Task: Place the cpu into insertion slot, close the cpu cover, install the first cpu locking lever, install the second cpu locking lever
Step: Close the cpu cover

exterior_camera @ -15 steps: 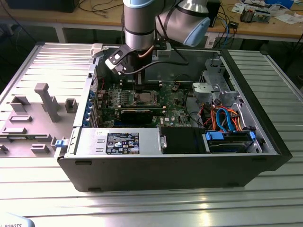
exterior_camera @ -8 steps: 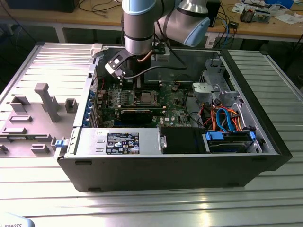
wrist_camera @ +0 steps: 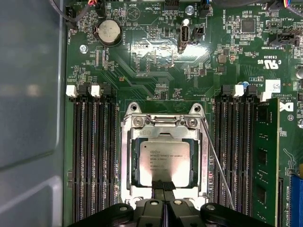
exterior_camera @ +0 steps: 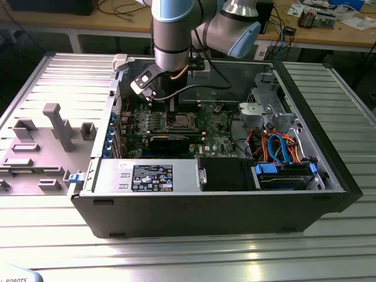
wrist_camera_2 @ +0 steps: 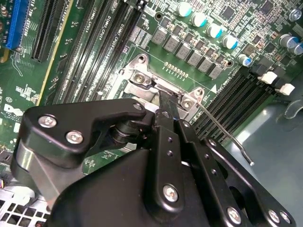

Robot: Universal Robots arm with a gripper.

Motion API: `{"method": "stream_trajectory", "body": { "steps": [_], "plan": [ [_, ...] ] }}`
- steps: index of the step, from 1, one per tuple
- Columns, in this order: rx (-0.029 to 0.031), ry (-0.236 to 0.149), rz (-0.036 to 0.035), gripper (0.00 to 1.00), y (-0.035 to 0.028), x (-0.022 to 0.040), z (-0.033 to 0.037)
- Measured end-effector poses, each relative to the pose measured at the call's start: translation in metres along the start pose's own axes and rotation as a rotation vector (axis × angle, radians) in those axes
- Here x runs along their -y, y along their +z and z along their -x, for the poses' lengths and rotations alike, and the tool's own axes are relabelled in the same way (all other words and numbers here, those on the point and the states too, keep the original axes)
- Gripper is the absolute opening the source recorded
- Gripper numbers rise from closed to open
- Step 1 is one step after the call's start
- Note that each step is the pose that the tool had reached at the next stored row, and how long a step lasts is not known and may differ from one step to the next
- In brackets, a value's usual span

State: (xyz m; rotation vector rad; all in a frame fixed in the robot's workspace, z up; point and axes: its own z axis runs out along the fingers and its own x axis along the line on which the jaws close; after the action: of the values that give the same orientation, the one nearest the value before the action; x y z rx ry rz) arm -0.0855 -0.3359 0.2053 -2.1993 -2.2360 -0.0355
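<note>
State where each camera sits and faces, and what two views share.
Exterior view: off the arm, high, slanting down into the open black computer case; grey-blue robot arm shows.
First wrist view: straight down on the silver-grey square cpu; shut black fingers show.
Second wrist view: slanting across the green circuit board; black gripper shows.
Both wrist views share the metal socket frame.

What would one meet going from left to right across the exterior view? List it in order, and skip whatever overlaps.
Grey moulded fixture with upright blocks → square dark insertion slot with a silvery metal rim → silvery perforated metal drive cage → black side wall of the computer case.
</note>
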Motion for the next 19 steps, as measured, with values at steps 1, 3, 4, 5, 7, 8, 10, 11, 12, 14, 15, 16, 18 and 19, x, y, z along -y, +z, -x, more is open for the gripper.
{"method": "stream_trajectory", "body": {
  "steps": [1,3,4,5,7,8,10,11,12,14,15,16,18,19],
  "plan": [
    [-0.0005,0.000,0.0004,0.11,-0.0003,-0.0001,-0.0001],
    [0.0001,0.000,0.0001,0.11,-0.0015,0.0000,0.0000],
    [0.0001,0.000,0.0000,0.11,-0.0020,0.0000,0.0000],
    [0.0000,0.000,0.0001,0.11,-0.0026,0.0000,-0.0001],
    [0.0001,0.000,0.0000,0.11,-0.0037,0.0000,0.0000],
    [0.0001,0.000,0.0000,0.11,-0.0044,0.0000,-0.0001],
    [0.0000,0.000,0.0000,0.11,-0.0060,-0.0001,-0.0001],
    [-0.0001,0.000,0.0002,0.11,-0.0060,-0.0001,-0.0002],
    [-0.0002,0.000,0.0001,0.11,-0.0060,-0.0001,-0.0002],
    [0.0000,0.000,0.0000,0.11,-0.0060,0.0022,-0.0001],
    [0.0000,0.000,0.0000,0.11,-0.0057,0.0029,-0.0002],
    [0.0001,0.000,0.0000,0.11,-0.0041,0.0034,-0.0001],
    [0.0001,0.000,-0.0001,0.11,-0.0018,0.0035,-0.0001],
    [0.0001,0.000,-0.0001,0.11,-0.0013,0.0035,0.0000]
  ]
}}
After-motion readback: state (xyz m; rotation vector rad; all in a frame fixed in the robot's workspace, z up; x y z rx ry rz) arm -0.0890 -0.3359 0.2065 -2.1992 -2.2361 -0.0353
